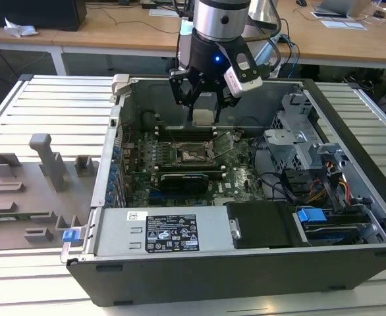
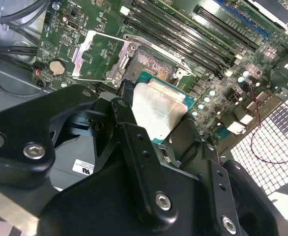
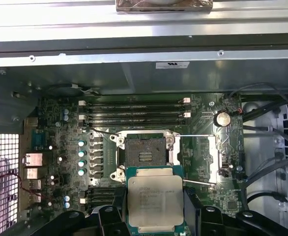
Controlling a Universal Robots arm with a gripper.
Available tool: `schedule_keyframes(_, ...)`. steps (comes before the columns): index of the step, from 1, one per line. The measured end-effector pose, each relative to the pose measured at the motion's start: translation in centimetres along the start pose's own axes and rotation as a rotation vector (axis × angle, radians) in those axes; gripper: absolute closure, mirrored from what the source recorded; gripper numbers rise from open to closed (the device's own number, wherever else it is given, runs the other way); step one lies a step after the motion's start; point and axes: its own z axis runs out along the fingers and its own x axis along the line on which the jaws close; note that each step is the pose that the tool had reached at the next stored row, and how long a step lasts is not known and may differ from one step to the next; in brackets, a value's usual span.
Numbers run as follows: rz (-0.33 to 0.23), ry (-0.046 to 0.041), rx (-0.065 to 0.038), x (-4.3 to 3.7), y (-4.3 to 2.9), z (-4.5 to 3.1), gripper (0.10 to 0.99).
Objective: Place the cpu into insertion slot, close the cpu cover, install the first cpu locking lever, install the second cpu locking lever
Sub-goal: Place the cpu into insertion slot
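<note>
My gripper (image 1: 203, 105) hangs inside the open computer case, shut on the cpu (image 1: 203, 117), a flat square chip with a pale metal top. In both wrist views the cpu (image 3: 155, 201) (image 2: 156, 110) sits between the black fingers (image 3: 115, 209), a little above the board and just to one side of the insertion slot (image 3: 145, 151) (image 2: 151, 63). The insertion slot (image 1: 192, 155) lies uncovered with its contact field showing and nothing in it. The cpu cover (image 3: 212, 152) (image 2: 82, 47) is flipped open beside the slot, near the coin battery. Two thin wire levers (image 3: 198, 136) stand released.
Long black memory slots (image 3: 134, 114) run along the slot's far side. A black card (image 1: 183, 178) lies across the board. The power supply (image 1: 173, 232) fills the case's front, and a drive cage (image 1: 297, 131) with cables (image 1: 315, 191) stands at the exterior view's right. A grey fixture tray (image 1: 28, 191) sits outside, left.
</note>
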Motion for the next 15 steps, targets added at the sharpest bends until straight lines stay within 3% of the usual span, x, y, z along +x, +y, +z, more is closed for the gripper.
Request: schedule_keyframes(15,0.000,0.0000,0.000,-0.02,-0.08,0.94,0.541)
